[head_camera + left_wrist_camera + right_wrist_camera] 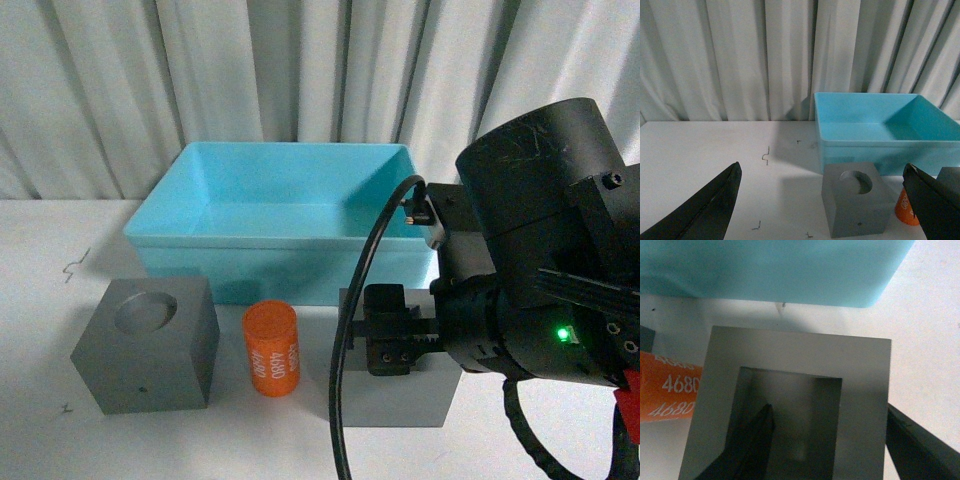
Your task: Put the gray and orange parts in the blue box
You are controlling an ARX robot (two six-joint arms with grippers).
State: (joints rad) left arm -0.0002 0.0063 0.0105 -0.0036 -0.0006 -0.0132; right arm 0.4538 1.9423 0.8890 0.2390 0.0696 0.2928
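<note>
Right gripper (829,411) open, straddling one wall of the square-recess gray cube (790,351), lower centre-right of front view: one finger inside the recess, one outside. Left gripper (821,167) spread wide. Orange cylinder (271,350) and round-recess gray cube (150,345) sit lower left, in front of the blue box (285,255).

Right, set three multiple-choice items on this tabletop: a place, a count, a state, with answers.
1. Where does the orange cylinder stand? A in the blue box; B between the round-recess gray cube and the square-recess gray cube; C atop a cube.
2. How many parts lie in the blue box? A none; B one; C three.
3. The left end effector is: A shut on the cylinder; B shut on a cube; C open.
Answers: 1 B, cubes flank it; 2 A, visible floor bare; 3 C, jaws wide apart.
</note>
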